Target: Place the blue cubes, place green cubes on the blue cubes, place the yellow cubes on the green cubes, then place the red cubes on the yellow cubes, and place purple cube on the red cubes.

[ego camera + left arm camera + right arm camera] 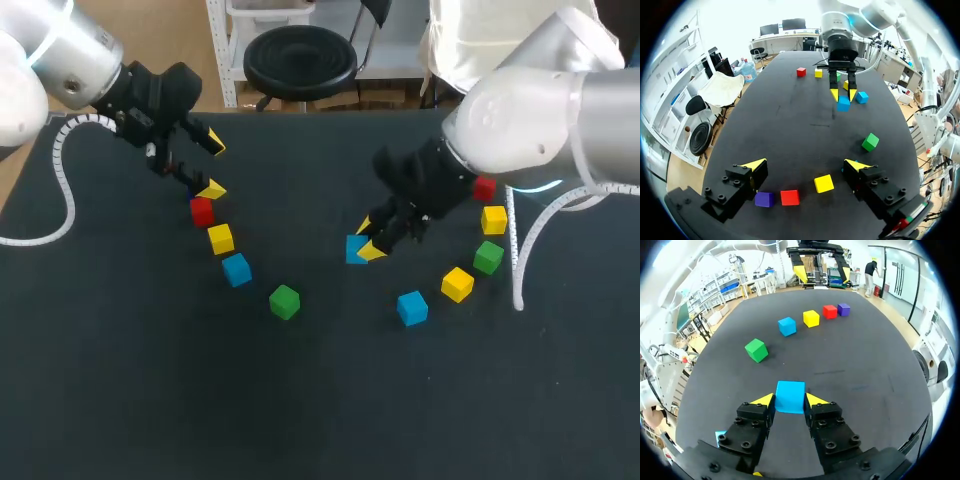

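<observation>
Right tool point(790, 401) clamps a blue cube point(790, 392), faces square to it.

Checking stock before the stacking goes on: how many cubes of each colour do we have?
Blue cubes: 3
Green cubes: 2
Yellow cubes: 3
Red cubes: 2
Purple cube: 1
Total: 11

On the black table point(120, 400) lie blue, green, yellow, red cubes point(285, 301) and seemingly one purple cube point(764, 199).
</observation>
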Action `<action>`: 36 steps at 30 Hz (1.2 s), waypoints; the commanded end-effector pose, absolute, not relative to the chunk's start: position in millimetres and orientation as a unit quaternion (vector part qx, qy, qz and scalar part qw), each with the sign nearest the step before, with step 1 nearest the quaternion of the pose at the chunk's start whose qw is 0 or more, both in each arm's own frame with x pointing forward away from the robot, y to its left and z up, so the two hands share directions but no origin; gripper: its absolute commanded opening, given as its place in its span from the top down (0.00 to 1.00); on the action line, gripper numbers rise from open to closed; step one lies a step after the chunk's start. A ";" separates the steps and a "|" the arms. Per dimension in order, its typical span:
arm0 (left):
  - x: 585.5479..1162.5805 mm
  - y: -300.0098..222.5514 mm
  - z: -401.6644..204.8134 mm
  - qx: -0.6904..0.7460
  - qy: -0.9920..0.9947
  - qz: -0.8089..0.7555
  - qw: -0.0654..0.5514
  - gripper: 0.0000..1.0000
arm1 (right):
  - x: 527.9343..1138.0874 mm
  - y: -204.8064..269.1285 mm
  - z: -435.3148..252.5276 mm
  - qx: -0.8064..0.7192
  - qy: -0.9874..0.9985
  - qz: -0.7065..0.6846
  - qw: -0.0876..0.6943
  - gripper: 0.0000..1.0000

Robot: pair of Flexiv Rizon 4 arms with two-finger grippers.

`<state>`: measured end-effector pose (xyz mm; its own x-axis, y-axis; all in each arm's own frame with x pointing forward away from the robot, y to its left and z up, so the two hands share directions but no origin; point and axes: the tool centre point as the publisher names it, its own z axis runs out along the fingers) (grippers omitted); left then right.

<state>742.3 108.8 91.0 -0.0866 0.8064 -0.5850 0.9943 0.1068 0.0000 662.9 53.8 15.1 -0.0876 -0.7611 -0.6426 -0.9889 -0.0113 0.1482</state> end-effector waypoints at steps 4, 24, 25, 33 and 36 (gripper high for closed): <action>741.3 109.1 91.0 0.636 0.708 -0.205 0.229 0.00 | 668.1 55.5 19.6 -0.653 0.678 0.290 0.173 1.00; 741.3 109.1 91.0 0.636 0.708 -0.205 0.229 0.00 | 667.1 57.0 20.6 -0.657 0.675 0.291 0.170 1.00; 741.3 109.1 91.0 0.636 0.708 -0.205 0.229 0.00 | 667.1 57.0 20.6 -0.657 0.675 0.291 0.170 1.00; 741.3 109.1 91.0 0.636 0.708 -0.205 0.229 0.00 | 674.3 63.7 7.3 -0.657 0.667 0.310 0.165 1.00; 741.3 109.1 91.0 0.636 0.708 -0.205 0.229 0.00 | 675.7 64.0 5.1 -0.657 0.667 0.311 0.164 1.00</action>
